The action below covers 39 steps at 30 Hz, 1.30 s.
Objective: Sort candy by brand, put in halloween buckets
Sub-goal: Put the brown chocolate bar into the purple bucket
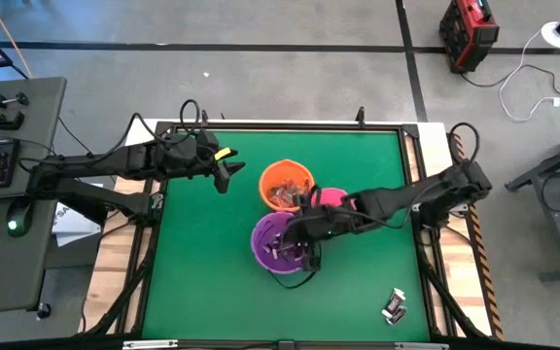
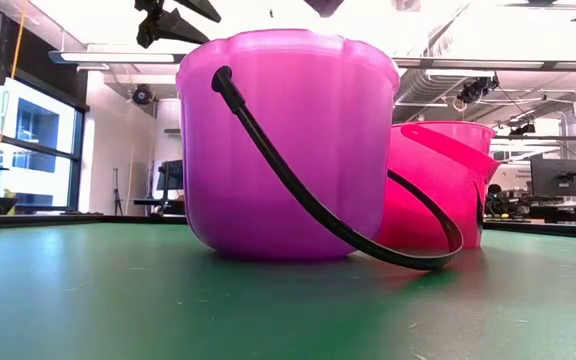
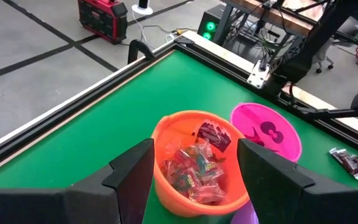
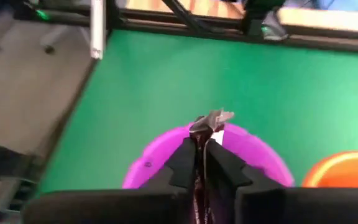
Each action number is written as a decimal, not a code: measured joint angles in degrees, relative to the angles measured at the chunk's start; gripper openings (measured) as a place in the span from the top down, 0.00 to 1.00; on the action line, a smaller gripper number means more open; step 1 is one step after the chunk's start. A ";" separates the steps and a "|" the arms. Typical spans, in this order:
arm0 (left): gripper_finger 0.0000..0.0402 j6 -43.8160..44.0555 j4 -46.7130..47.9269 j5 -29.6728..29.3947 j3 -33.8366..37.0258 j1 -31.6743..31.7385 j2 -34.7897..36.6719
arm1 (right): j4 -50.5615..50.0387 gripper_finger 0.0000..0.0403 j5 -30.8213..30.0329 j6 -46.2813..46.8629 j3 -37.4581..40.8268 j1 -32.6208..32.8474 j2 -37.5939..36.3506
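Note:
Three halloween buckets stand close together mid-table: orange (image 1: 285, 185) with several clear-wrapped candies (image 3: 194, 171) and a dark one inside, pink (image 1: 334, 198), and purple (image 1: 278, 241) nearest the front, its black handle (image 2: 368, 235) hanging down to the table. My right gripper (image 4: 202, 140) hovers above the purple bucket (image 4: 253, 152), shut on a dark brown-and-silver candy (image 4: 213, 119). My left gripper (image 1: 224, 176) waits open in the air just left of the orange bucket (image 3: 197, 162). My right gripper pinches the dark candy between its two fingers; the wrapper's crinkled silver end (image 4: 216, 117) sticks out past the fingertips. The fingers slant down from the table's right side. The candy is lifted clear, over the purple bucket's rim.
Two dark wrapped candies (image 1: 394, 306) lie on the green mat near the front right corner, also seen beyond the pink bucket (image 3: 350, 163). The mat's left half and front (image 1: 202, 282) show bare green. A raised black frame (image 1: 280, 124) borders the table.

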<state>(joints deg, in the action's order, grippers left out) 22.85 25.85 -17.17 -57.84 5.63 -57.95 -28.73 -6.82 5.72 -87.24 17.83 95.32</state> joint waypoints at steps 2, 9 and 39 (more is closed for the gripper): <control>0.45 -0.02 0.02 0.00 0.00 0.00 -0.01 | 0.17 0.87 1.28 3.00 0.00 -0.24 -0.02; 0.45 -0.48 0.02 -0.04 0.00 0.00 0.00 | -2.84 0.56 1.04 11.76 0.00 -0.12 -0.04; 0.45 0.00 -0.43 -0.02 0.00 0.02 0.00 | -6.66 0.48 30.01 100.89 38.54 25.42 -16.54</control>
<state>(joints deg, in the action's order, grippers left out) 22.85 25.42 -17.19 -57.84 5.65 -57.95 -35.39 23.19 106.61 -48.70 43.24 78.78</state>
